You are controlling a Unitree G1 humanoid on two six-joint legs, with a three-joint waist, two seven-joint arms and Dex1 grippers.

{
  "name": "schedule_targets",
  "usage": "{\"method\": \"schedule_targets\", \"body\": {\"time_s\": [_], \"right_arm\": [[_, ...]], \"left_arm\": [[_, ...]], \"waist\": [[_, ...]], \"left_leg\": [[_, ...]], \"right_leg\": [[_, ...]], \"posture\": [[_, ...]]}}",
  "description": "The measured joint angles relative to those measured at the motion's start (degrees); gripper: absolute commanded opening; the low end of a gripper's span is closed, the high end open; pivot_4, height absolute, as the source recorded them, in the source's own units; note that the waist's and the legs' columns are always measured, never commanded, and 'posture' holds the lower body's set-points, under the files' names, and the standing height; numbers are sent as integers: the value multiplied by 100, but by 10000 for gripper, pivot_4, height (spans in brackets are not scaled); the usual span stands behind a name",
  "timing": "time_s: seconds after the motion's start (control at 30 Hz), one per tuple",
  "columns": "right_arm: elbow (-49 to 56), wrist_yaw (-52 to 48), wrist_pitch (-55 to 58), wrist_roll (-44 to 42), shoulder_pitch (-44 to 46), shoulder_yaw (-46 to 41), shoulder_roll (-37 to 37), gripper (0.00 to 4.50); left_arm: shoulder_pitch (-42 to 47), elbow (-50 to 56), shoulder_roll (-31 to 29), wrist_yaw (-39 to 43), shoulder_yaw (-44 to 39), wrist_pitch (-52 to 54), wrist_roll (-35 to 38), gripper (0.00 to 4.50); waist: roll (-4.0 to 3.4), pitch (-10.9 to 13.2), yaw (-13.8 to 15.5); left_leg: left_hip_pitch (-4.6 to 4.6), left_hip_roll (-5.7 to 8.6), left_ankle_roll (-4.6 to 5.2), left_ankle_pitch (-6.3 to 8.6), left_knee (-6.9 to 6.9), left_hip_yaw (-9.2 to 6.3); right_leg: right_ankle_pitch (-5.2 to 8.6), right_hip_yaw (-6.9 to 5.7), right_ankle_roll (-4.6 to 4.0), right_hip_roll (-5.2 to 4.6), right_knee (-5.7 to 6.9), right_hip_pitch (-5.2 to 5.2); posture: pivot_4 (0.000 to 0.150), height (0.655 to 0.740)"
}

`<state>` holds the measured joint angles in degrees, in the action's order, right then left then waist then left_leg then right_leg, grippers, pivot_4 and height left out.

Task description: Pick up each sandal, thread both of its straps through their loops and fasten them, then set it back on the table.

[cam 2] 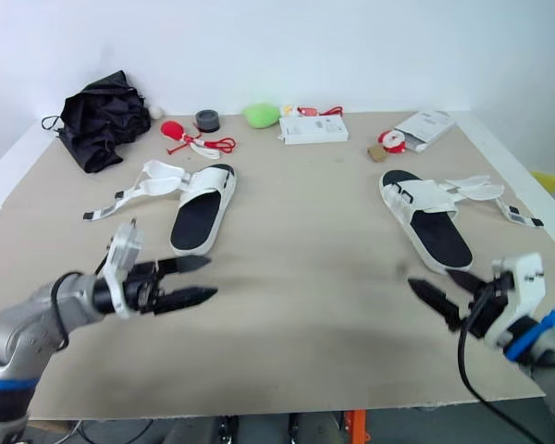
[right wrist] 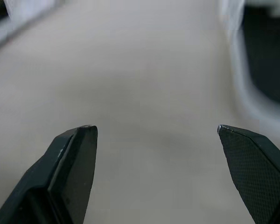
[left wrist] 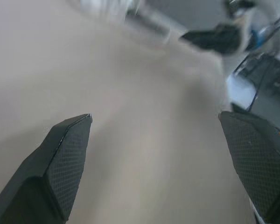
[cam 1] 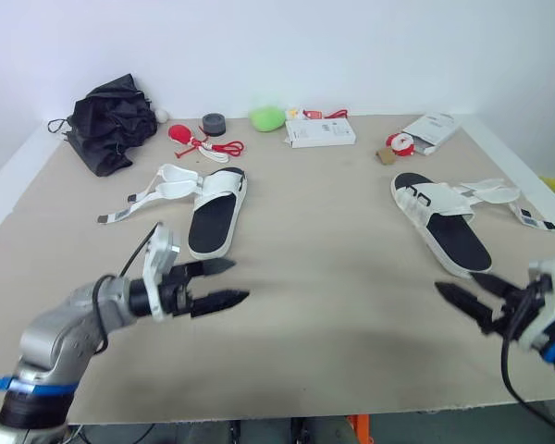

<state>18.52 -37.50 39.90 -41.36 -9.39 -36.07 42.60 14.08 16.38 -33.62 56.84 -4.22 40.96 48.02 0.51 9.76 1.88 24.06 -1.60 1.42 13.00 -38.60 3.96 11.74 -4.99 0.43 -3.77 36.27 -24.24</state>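
Two white sandals with black insoles lie on the tan table. The left sandal (cam 1: 214,215) rests at centre left, its loose straps (cam 1: 159,189) spread out to the left. The right sandal (cam 1: 441,223) lies at the right, its straps (cam 1: 496,193) trailing toward the table's right edge. My left gripper (cam 1: 231,282) hovers open just in front of the left sandal's heel, holding nothing. My right gripper (cam 1: 470,289) hangs open near the front right edge, just in front of the right sandal's heel, and it too holds nothing.
Along the far edge lie a black crumpled bag (cam 1: 108,123), a red object with a red cord (cam 1: 196,139), a dark tape roll (cam 1: 214,123), a green lump (cam 1: 267,117), a white box (cam 1: 320,133) and an open white packet (cam 1: 432,129). The table's front edge (cam 1: 287,412) is close.
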Motion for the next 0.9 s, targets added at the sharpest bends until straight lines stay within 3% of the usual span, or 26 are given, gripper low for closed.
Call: {"method": "schedule_targets", "body": {"time_s": [0.1, 0.23, 0.47, 0.6, 0.83, 0.9], "right_arm": [[-548, 544, -191, 467, 864, 290, 4, 44158], [-1225, 640, -408, 908, 1207, 729, -6, 44158], [-3115, 602, -1108, 1787, 2944, 1654, -19, 44158], [-4023, 360, -1425, 2161, 3525, 2074, -18, 44158], [-4673, 188, -1746, 2465, 4073, 2407, -61, 44158], [-5343, 160, -1942, 2675, 4587, 2580, -182, 44158]], "left_arm": [[711, -482, 410, 126, 343, -476, -363, 45000], [973, -1080, 727, 218, 624, -1135, -963, 45000], [1912, -2407, 1745, -46, 1407, -2428, -2344, 45000], [2142, -2894, 2032, -262, 1446, -2730, -2639, 45000], [2264, -3115, 2238, -489, 1421, -2854, -2772, 45000], [2272, -3172, 2383, -690, 1316, -2858, -2783, 45000]], "waist": [[8, -1, -9], [13, 0, -8], [17, 3, -23], [17, 3, -32], [17, 3, -70], [18, 4, -126]], "left_leg": [[-5, 0, 5, -4, 5, 28], [-1, 1, 8, -1, 10, 41], [2, 5, 20, -4, 6, 64], [3, 0, 27, 1, 8, 75], [4, -4, 27, 1, 8, 96], [7, -4, 29, 0, 6, 116]], "right_leg": [[-15, 29, 3, 7, -1, -4], [-25, 45, 15, 10, -2, -14], [-56, 77, 25, 16, -12, -22], [-55, 103, 18, 27, -10, -34], [-63, 125, 24, 30, -9, -46], [-81, 139, 40, 28, -10, -62]], "posture": [[1500, 7400], [1500, 7400], [1500, 7400], [1500, 7400], [1500, 7400], [1500, 7400]]}}
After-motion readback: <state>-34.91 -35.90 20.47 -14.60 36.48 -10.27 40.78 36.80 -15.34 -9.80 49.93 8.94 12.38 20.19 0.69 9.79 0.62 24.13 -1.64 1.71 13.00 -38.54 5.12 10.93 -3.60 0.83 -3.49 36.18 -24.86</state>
